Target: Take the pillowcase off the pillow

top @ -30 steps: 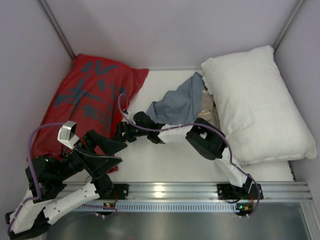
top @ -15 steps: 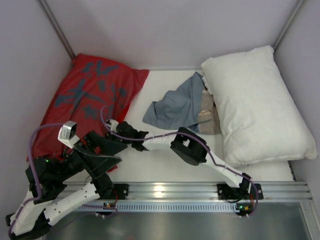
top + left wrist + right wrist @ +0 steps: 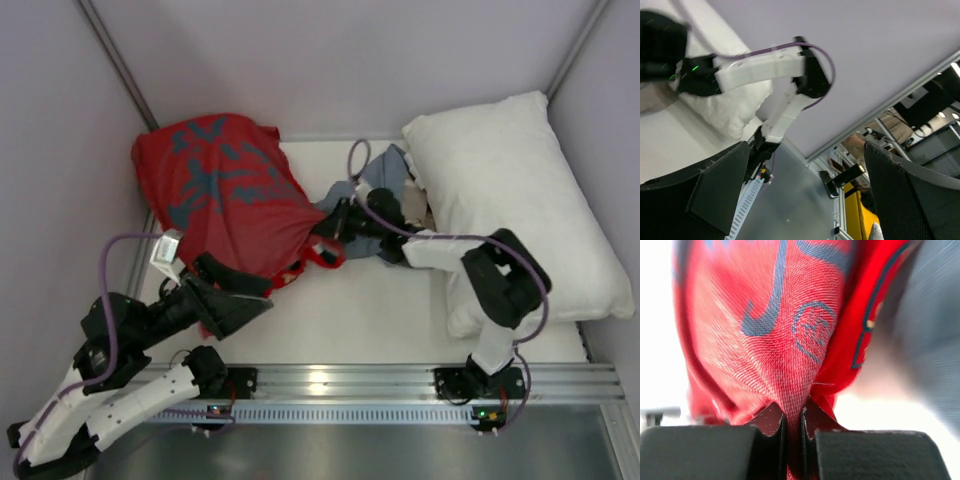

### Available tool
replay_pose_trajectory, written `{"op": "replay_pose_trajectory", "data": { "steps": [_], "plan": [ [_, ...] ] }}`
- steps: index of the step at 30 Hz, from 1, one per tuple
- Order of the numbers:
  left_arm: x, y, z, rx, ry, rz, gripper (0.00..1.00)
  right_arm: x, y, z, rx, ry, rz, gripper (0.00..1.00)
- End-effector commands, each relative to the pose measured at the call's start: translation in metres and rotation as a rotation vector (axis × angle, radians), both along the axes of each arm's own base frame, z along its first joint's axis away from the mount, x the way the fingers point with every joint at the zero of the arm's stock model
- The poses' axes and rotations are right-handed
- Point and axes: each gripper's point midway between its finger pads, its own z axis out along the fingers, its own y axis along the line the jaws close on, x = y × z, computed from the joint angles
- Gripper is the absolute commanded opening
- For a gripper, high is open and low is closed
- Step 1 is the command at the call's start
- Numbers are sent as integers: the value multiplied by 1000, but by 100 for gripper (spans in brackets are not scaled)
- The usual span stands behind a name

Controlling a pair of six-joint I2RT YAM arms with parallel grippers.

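The red pillowcase (image 3: 220,190) with its grey-blue print is bunched up at the left and back, billowing with nothing inside it. The pillow is not inside it. My right gripper (image 3: 335,232) is shut on a fold of the red fabric near the table's middle, and the hem (image 3: 318,256) hangs below it. In the right wrist view the pillowcase (image 3: 785,330) is pinched between the shut right gripper (image 3: 794,422). My left gripper (image 3: 250,298) stands open by the case's near corner, holding nothing. In its own view the left gripper (image 3: 805,200) frames my right arm and the wall behind it.
A bare white pillow (image 3: 510,210) lies along the right wall. A grey-blue cloth (image 3: 385,175) and a beige cloth (image 3: 415,208) lie crumpled between it and the case. Walls close in the left, back and right. A metal rail (image 3: 400,380) runs along the near edge.
My right gripper shut on the pillowcase's near edge and pulled it up and to the right, toward the middle. The case, which was lying flat, is now bunched and lifted. The left arm shifted slightly.
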Motion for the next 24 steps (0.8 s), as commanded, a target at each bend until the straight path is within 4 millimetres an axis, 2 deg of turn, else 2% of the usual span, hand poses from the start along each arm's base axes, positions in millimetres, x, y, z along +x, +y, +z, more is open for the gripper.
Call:
{"op": "replay_pose_trajectory", "data": {
  "steps": [1, 2, 3, 4, 5, 6, 7, 8, 9, 10, 11, 12, 13, 14, 15, 16, 17, 18, 20, 21, 22, 23, 24],
  "plan": [
    [32, -20, -31, 131, 44, 79, 99, 37, -58, 96, 82, -259, -112, 0],
    [38, -19, -37, 166, 43, 114, 99, 41, -83, 110, 64, -275, -153, 0],
    [46, -18, -46, 208, 60, 148, 99, 45, -96, 115, 44, -292, -180, 0],
    [59, -19, -65, 284, 95, 204, 99, 43, -110, 131, 25, -350, -201, 0],
    [64, -20, -76, 332, 100, 217, 99, 52, -130, 133, -6, -356, -251, 0],
    [73, -20, -88, 377, 124, 255, 99, 52, -143, 125, -58, -327, -282, 0],
    [81, -32, -106, 452, 154, 243, 99, 52, -150, 124, -75, -329, -290, 0],
    [84, -40, -116, 499, 162, 225, 99, 50, -156, 123, -84, -322, -291, 0],
    [86, -49, -118, 531, 167, 199, 99, 41, -153, 115, -92, -288, -241, 0],
    [94, -67, -140, 625, 209, 158, 99, 36, -150, 113, -87, -283, -217, 0],
    [95, -76, -145, 665, 201, 132, 99, 26, -149, 100, -84, -259, -191, 0],
    [100, -82, -148, 697, 196, 138, 99, 20, -148, 96, -72, -253, -178, 2],
    [108, -91, -142, 716, 177, 156, 99, 18, -151, 90, -82, -251, -187, 37],
    [117, -89, -140, 759, 138, 222, 99, 14, -158, 82, -115, -241, -213, 57],
    [122, -89, -135, 771, 123, 248, 99, 22, -172, 71, -197, -262, -280, 78],
    [130, -95, -126, 783, 102, 264, 99, 17, -186, 58, -281, -224, -306, 84],
    [140, -99, -121, 825, 55, 278, 99, 17, -211, 42, -423, -200, -381, 94],
    [139, -98, -123, 835, 59, 276, 99, 25, -221, 40, -460, -206, -442, 98],
    [152, -113, -117, 890, 19, 269, 99, 15, -248, 32, -577, -183, -495, 100],
    [158, -121, -134, 969, 30, 256, 99, 16, -263, 30, -629, -183, -552, 99],
    [162, -126, -136, 997, 21, 247, 99, 7, -270, 31, -636, -181, -568, 99],
    [164, -134, -124, 1003, -23, 232, 99, -1, -272, 30, -632, -171, -563, 99],
    [166, -142, -139, 1067, -25, 211, 99, -8, -272, 30, -607, -155, -565, 99]
  ]
}}
